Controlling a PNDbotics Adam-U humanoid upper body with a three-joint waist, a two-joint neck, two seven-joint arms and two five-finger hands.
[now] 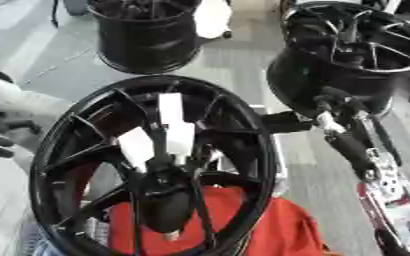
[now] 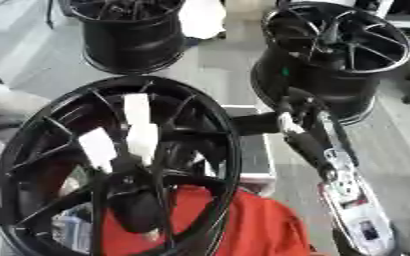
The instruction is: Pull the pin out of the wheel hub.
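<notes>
Big black wheel hub [image 1: 152, 165] low and left of middle, standing over a red cloth [image 1: 270, 230]. Pale pin [image 1: 171, 235], maybe, poking down at the hub's centre, long way up and down. Right hand [image 1: 335, 107] at middle right, just beside the hub's rim, up and right of the pin. Fingers dark and blurry; cannot tell if open or closed. Left hand just in view at the left edge.
</notes>
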